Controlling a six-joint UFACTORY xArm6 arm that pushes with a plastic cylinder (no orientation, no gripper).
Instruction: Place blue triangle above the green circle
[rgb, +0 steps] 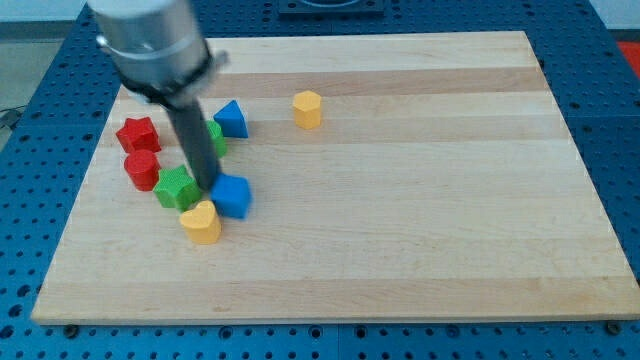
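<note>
1. Right now my tip (207, 186) sits on the wooden board (420, 230), touching the upper-left edge of the blue cube (233, 196) and just right of the green star (176, 188).
2. No pincer is fitted; the arm ends in a bare dark rod, grasping nothing.
3. Further up, the blue triangle (231, 119) lies just right of the green circle (215, 138), which the rod mostly hides, so its shape is probably round.
4. Nearby sit a yellow heart (201, 222), a red star (137, 133) and a red cylinder (141, 169).
5. Apart, toward the view's top, stands a yellow hexagon (307, 109).
</note>
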